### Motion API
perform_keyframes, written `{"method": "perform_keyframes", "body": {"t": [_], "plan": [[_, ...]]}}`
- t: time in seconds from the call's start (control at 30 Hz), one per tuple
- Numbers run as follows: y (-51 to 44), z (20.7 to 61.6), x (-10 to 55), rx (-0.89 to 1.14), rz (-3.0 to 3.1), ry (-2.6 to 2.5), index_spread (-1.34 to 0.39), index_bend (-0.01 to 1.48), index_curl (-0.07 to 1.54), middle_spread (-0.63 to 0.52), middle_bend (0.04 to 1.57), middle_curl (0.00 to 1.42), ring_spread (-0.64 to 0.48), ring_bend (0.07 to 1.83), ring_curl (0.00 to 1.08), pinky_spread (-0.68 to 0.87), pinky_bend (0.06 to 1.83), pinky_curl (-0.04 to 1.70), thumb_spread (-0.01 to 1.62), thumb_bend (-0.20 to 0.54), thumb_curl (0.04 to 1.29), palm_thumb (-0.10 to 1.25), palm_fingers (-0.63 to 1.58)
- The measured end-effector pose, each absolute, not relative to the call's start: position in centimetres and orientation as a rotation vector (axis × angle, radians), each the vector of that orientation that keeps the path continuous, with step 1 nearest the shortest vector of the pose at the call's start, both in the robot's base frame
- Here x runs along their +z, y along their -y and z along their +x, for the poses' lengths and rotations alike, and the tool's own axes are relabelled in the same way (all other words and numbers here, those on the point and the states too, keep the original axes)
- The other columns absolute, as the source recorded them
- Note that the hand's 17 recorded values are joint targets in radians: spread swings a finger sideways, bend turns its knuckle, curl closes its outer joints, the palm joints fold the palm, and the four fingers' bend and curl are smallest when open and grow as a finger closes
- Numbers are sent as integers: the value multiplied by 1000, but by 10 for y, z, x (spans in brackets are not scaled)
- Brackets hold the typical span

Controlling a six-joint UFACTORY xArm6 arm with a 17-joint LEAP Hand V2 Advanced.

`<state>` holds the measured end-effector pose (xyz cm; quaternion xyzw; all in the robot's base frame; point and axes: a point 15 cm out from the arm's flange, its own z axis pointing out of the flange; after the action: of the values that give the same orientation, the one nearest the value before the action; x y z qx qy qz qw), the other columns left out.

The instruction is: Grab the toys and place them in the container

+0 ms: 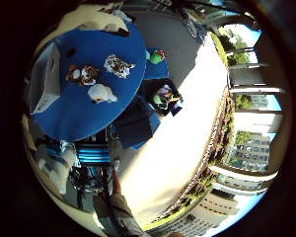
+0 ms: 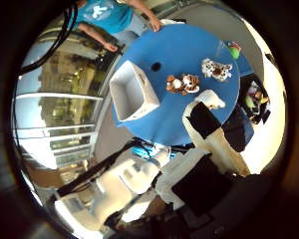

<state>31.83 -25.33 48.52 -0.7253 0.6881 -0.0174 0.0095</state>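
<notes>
Robot hand (image 2: 209, 134) high above the bench (image 2: 179, 45), fingers straight, holding nothing. Three plush toys (image 2: 182, 83) lie clustered at 3 o'clock of the white container (image 2: 132, 94), within easy transfer reach.

We look down on a round blue table (image 1: 84, 118) on a pale sunlit floor (image 1: 187, 123) (hard shadows cross it), with a blue chair (image 1: 138, 126) tucked beside it and tall buildings (image 1: 251, 148) beyond the railing.

White toy (image 2: 211, 99) — half behind hand (image 2: 209, 134)
</notes>
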Motion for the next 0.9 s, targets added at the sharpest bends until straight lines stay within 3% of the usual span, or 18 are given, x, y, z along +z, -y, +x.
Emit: {"method": "perform_keyframes", "body": {"t": [0.4, 0.63, 0.9], "plan": [[270, 400, 434, -107, -2234, -2165, -236, 184, 311, 29, 171, 296, 284, 385, 318, 464, 712, 136, 1209, -21, 404, 687, 217], [294, 469, 344, -81, -2210, -2209, -211, 170, 302, 16, 176, 303, 286, 417, 321, 462, 714, 127, 1176, -39, 408, 648, 266], [311, 494, 231, 61, -2219, -2313, -120, 151, 282, 44, 180, 315, 290, 422, 323, 456, 746, 129, 1131, -34, 405, 588, 204]]}}
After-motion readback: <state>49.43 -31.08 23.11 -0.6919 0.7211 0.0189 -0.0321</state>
